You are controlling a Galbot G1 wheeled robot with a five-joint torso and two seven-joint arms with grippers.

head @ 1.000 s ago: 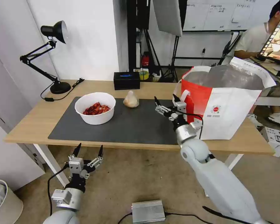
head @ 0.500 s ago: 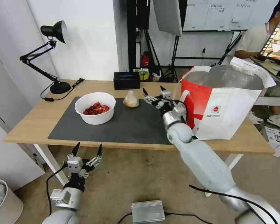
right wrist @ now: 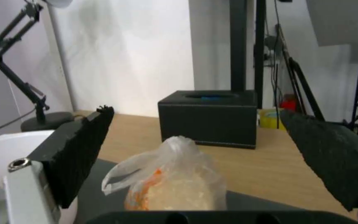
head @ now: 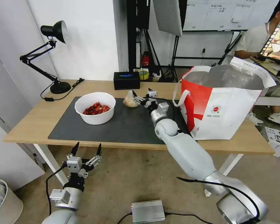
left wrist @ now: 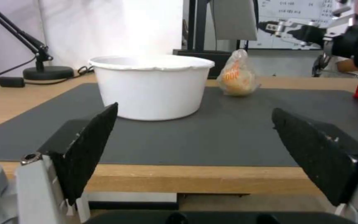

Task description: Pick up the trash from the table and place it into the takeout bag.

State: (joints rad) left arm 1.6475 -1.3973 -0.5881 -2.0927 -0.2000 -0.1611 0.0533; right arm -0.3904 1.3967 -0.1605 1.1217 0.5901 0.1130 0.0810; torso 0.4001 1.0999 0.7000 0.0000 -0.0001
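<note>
From the head camera I see my right gripper (head: 142, 95) over the dark mat (head: 127, 124) on the table (head: 31, 118), fingers spread wide, right beside the small bag (head: 130, 100). The white bowl (head: 95, 108) sits to the left, and the big takeout bag (head: 224, 101) stands to the right. My left gripper (head: 86, 150) hangs low in front of the table, open and holding nothing. From my left wrist I see the bowl (left wrist: 152, 85) and the small bag (left wrist: 238, 74) to the right of it. From my right wrist the small bag (right wrist: 175, 180) sits between my open fingers (right wrist: 79, 152), with the black box (right wrist: 208, 117) behind.
</note>
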